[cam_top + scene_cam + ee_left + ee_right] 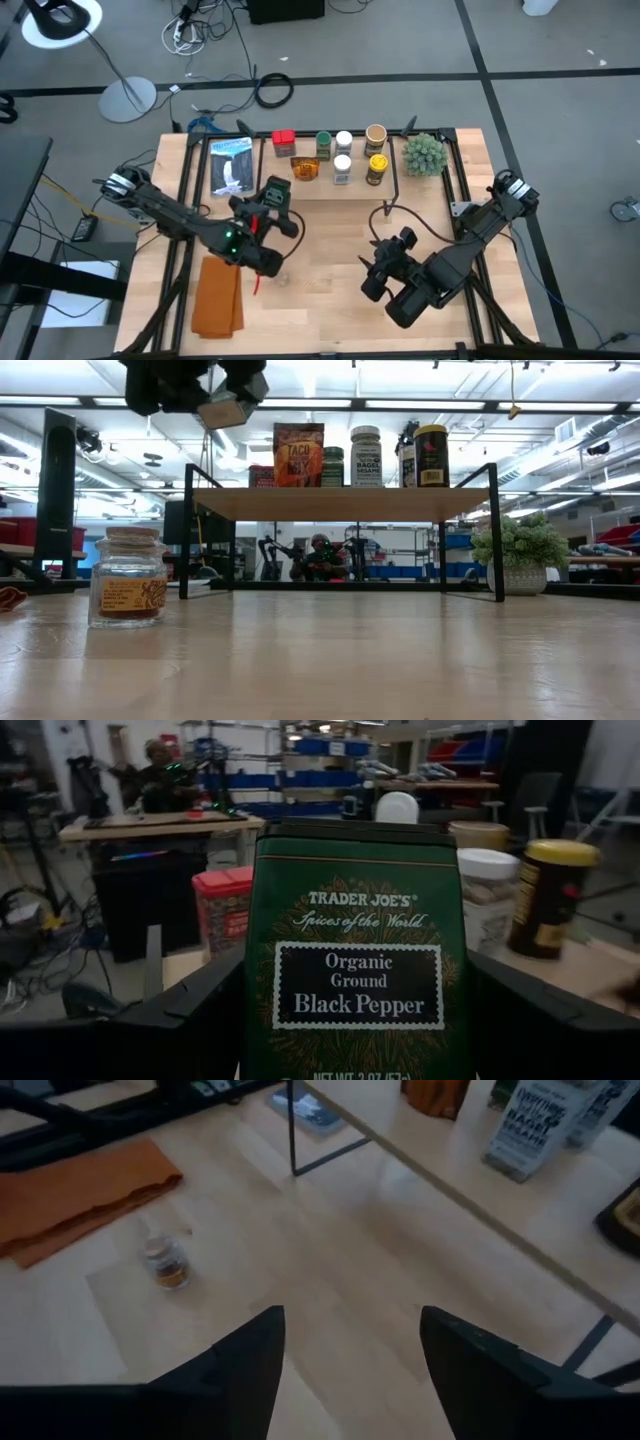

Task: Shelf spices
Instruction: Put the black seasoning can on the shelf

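My left gripper (272,200) is shut on a green Black Pepper tin (358,950) and holds it in the air near the shelf's left end. The shelf (350,185) is a light-wood board on black legs; several spices (343,155) stand on it, among them a red tin (283,140) and a yellow-lidded jar (376,166). One small cork-topped jar (128,577) stands on its base on the table beside the orange cloth (70,1195). My right gripper (350,1370) hovers open above the table's near middle and holds nothing. My left gripper pinches the tin's two narrow sides (262,1010) between its two fingers (190,1020). The fingers reach level toward the shelf from the table's near-left side. The tin stands upright in the hold, label toward the wrist camera; its bottom is cut off by the picture's edge.
A green plant ball (424,153) in a white pot stands at the shelf's right end. A blue-and-white booklet (232,165) lies left of the shelf. The folded orange cloth (218,295) lies at the near left. Bare tabletop (320,300) stretches between the arms.
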